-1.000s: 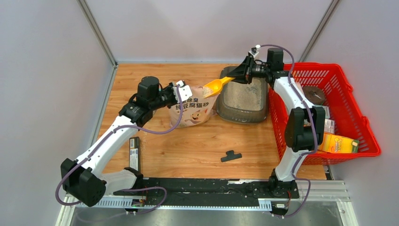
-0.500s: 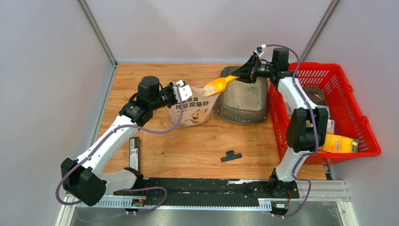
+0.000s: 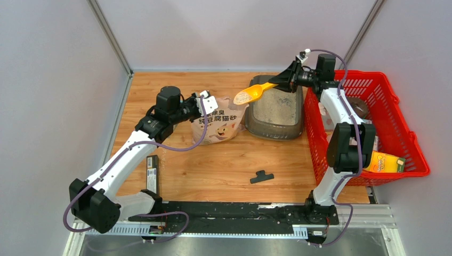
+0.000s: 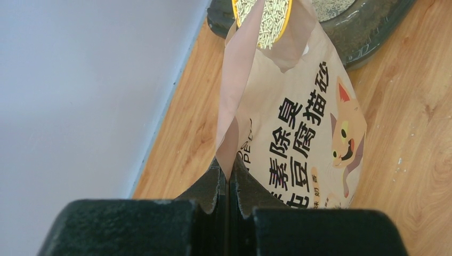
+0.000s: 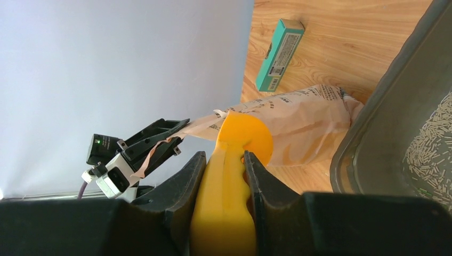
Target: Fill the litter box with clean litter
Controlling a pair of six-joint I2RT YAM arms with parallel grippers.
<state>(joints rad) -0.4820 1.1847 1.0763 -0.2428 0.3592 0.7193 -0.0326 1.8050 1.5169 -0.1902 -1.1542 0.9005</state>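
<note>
- Over the last second the right gripper (image 3: 287,84) is drawing back toward the red basket (image 3: 413,160). It is lifting the yellow scoop (image 3: 250,95) off the bag (image 3: 218,127) and toward the litter box (image 3: 255,127).
- The left gripper (image 4: 229,172) is pinching the bag's top edge, jaws pressed together on the thin film. This is keeping the bag upright and its mouth open for scooping.
- The right gripper is clamping the scoop's handle from both sides. It is holding the bowl roughly level so the heaped litter (image 4: 264,21) is not spilling.
- The litter box is sitting just beside the bag, between it and the basket. A layer of litter (image 3: 277,109) is already covering its floor.
- The scoop's bowl is hanging above the bag's lip and the box's left rim. It is probably needing only a short carry over that rim before tipping.
- The right arm is reaching over the basket wall, leaving room to retreat.
- Open wood is lying toward the arms, with a black T-shaped piece (image 3: 261,176) and a small carton (image 5: 280,53) well apart from the work.
</note>
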